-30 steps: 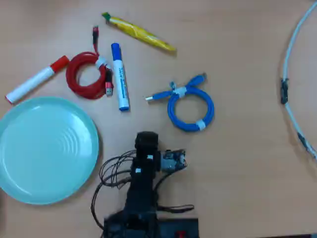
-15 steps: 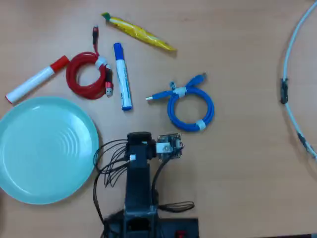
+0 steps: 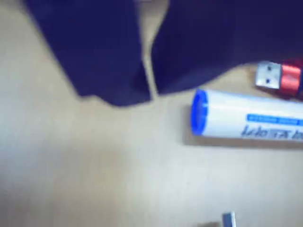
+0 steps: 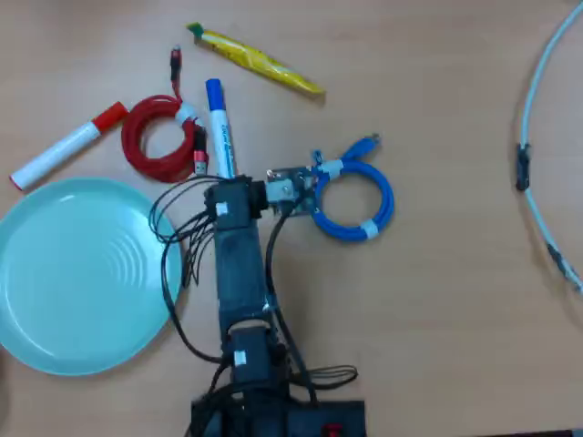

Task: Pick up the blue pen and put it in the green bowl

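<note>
Blue pen (image 4: 219, 127) lies flat on the wooden table (image 4: 437, 300), cap end pointing away from the arm base, its lower end hidden under the arm's head in the overhead view. Red coiled cable (image 4: 162, 138) lies just beside it on the left; the blue coiled cable (image 4: 351, 196) lies to the right. Green bowl (image 4: 82, 273) sits at lower left, well apart from the pen and empty.

Arm (image 4: 241, 273) is stretched forward from its base at the bottom edge, its wrist over the pen's lower end.

Wrist view adds detail: the gripper (image 3: 147, 92) hangs over bare table, jaws nearly together with only a thin slit between them, holding nothing. The pen's blue tail end (image 3: 199, 112) lies just right of the jaw tips, apart from them. A red USB plug (image 3: 280, 76) shows above the barrel.
</note>
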Controlling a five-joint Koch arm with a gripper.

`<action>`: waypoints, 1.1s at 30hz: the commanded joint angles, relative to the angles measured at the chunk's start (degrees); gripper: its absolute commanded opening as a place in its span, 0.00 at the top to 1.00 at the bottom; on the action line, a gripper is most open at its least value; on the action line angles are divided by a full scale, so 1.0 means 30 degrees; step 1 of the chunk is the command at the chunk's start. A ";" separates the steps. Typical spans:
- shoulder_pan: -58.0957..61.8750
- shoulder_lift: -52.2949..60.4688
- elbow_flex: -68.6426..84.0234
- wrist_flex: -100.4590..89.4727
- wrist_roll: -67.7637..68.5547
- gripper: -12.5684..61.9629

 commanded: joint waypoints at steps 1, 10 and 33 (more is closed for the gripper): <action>-0.0469 0.0000 -0.2549 0.0762 -0.3076 0.90; -0.1201 -0.2461 -0.7148 0.2695 -0.6709 0.91; -0.1670 -0.6387 -1.1924 0.2959 -2.0742 0.90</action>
